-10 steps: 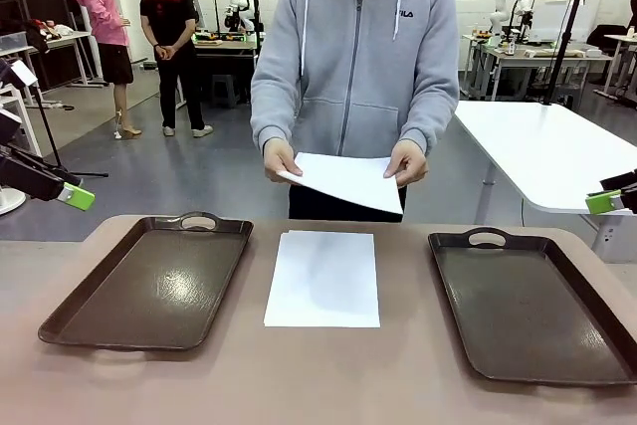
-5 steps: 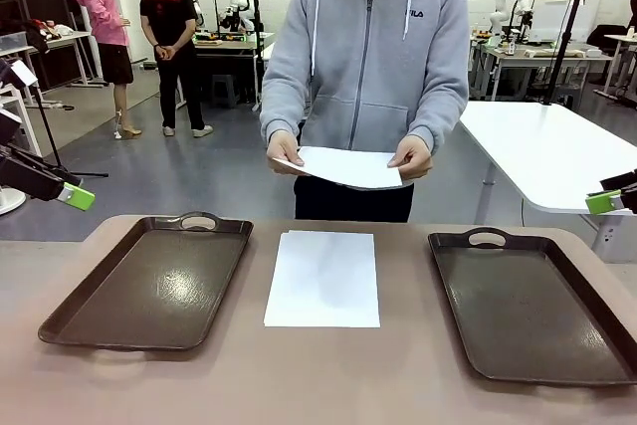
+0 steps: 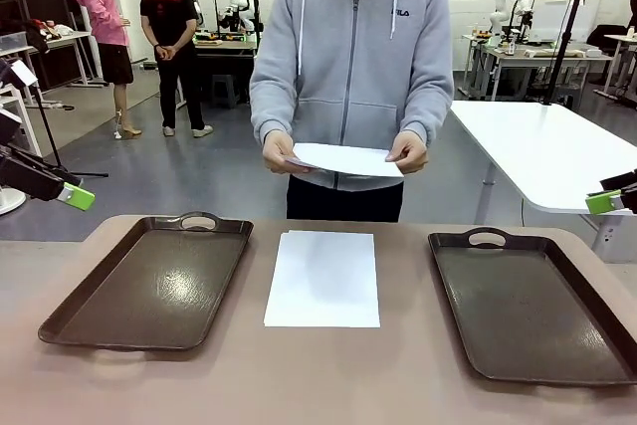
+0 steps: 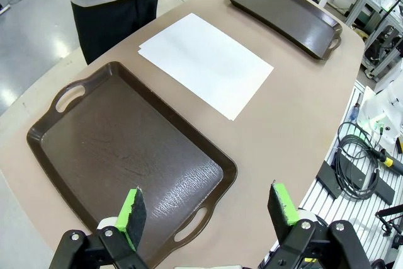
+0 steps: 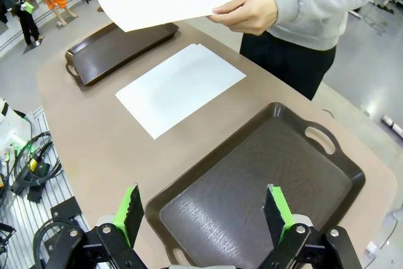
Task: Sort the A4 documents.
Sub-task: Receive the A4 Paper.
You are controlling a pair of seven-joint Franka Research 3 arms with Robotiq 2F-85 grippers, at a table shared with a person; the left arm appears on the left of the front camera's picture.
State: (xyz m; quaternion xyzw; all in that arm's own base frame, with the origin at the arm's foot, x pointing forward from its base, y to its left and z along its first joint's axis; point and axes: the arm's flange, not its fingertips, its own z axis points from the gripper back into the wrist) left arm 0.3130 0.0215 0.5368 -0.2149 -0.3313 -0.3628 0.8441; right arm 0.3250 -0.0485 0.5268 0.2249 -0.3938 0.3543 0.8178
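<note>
My left end effector [image 4: 206, 209] hangs released, green pads spread wide, over the near end of the left tray [image 4: 126, 155], whose dark floor is bare. The right end effector [image 5: 204, 211] is just as slack-jawed above the right tray [image 5: 264, 174], also bare inside. A stack of A4 sheets [image 3: 322, 278] lies flat on the worktop [image 3: 418, 375] between the trays, touching neither and well apart from both end effectors. Another sheet [image 3: 348, 159] is held almost level beyond the far edge, pinched between the person's right hand [image 3: 280, 152] and the person's left hand [image 3: 408, 153].
</note>
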